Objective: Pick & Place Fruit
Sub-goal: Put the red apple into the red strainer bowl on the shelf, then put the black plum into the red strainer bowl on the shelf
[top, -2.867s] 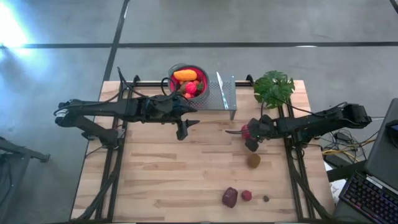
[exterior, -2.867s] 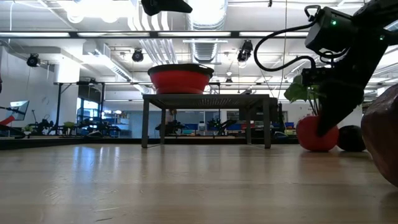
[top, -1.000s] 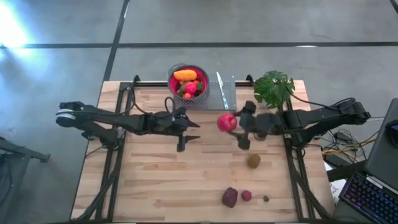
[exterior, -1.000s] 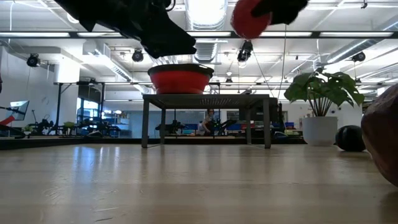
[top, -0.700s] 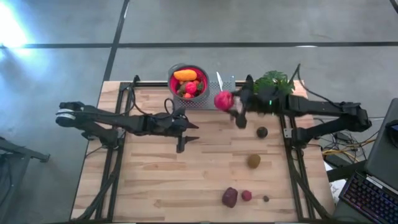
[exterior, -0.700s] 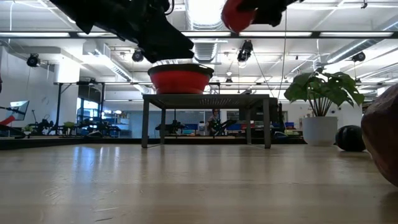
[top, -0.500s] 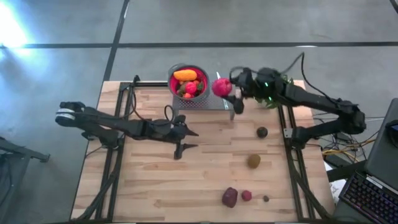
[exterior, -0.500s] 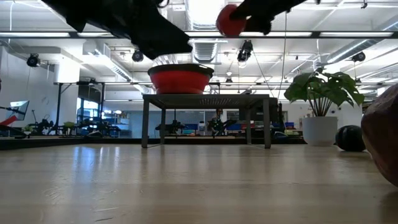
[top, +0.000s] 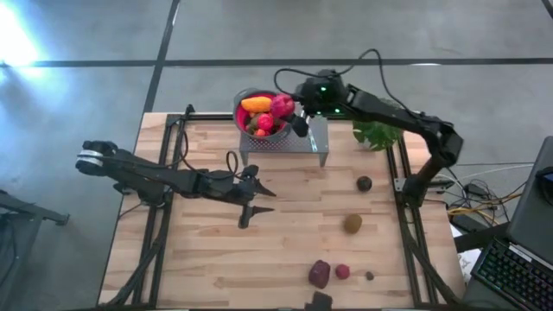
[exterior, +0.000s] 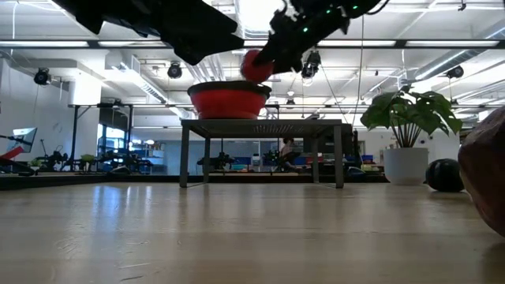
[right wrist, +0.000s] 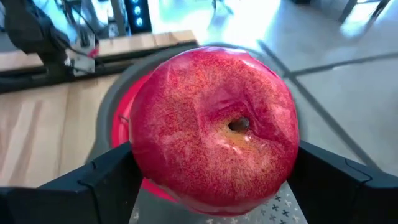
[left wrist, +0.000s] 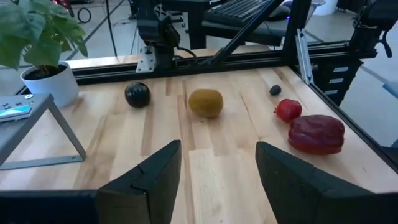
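Observation:
My right gripper [top: 292,114] is shut on a red apple [top: 282,106] and hangs over the right rim of the red-lined metal bowl [top: 239,110]. The low view shows the apple [exterior: 254,65] just above the bowl [exterior: 229,101]. The bowl holds an elongated orange fruit [top: 257,104] and red ones. My left gripper [top: 251,204] is open above the table's middle. On the table's right part lie a dark round fruit [top: 364,183], a kiwi [top: 352,224], a maroon fruit [top: 320,274] and a red berry [top: 343,271]. My right gripper pinches the apple [right wrist: 214,127] between its two fingers, one on each flank [right wrist: 142,158]. The apple's dimpled end [right wrist: 238,124] faces the wrist camera. The fingers [right wrist: 106,180] come slanting from the table's right. The apple is lifted clear, above the bowl's rim.
The bowl stands on a perforated metal stand [top: 315,131] at the far edge. A potted leafy plant [top: 380,131] is beside it on the right. A tiny dark fruit [top: 369,276] lies near the berry. The left half of the wooden table [top: 181,250] is bare.
My right gripper has lifted the apple from the table top, right of the middle, and carried it toward the far edge and leftward, over the stand, to over the bowl's rim. My left gripper has drifted a little toward the near edge, still open.

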